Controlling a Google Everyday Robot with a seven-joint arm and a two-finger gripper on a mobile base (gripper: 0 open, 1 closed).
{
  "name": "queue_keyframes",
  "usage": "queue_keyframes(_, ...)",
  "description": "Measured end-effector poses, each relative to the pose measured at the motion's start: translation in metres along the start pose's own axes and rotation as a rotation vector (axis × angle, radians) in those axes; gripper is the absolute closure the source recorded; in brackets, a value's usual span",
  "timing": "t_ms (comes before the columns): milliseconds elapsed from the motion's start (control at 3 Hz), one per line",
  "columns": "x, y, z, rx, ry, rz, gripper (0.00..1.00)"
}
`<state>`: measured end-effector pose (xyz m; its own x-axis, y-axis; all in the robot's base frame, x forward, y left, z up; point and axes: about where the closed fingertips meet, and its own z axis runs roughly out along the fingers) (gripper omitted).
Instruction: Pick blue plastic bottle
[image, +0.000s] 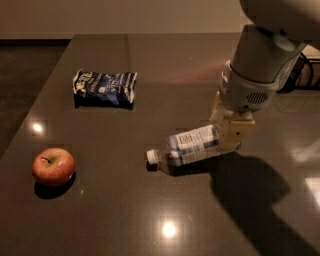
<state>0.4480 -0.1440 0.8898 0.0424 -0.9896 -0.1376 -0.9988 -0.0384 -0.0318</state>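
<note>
The blue plastic bottle (192, 145) is a small clear bottle with a white cap and a pale blue-and-white label. It lies on its side on the dark table (125, 210), cap pointing left, base end raised a little toward the right. My gripper (226, 136) comes down from the upper right. Its tan fingers (236, 132) are closed around the bottle's base end, one in front and one behind. The base of the bottle is hidden between them.
A dark blue crinkled snack bag (105, 87) lies at the back left. A red apple (53, 166) sits at the front left. The table's left edge (30, 115) runs diagonally beside dark floor. My arm casts a shadow on the table at the right.
</note>
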Motion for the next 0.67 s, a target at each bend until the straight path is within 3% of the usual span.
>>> queue_keyframes(333, 0.01, -0.012, -0.04, 0.055, -0.092, 0.089, 1.0)
queue_keyframes(667, 0.013, -0.018, -0.079, 0.101, -0.196, 0.141, 1.0)
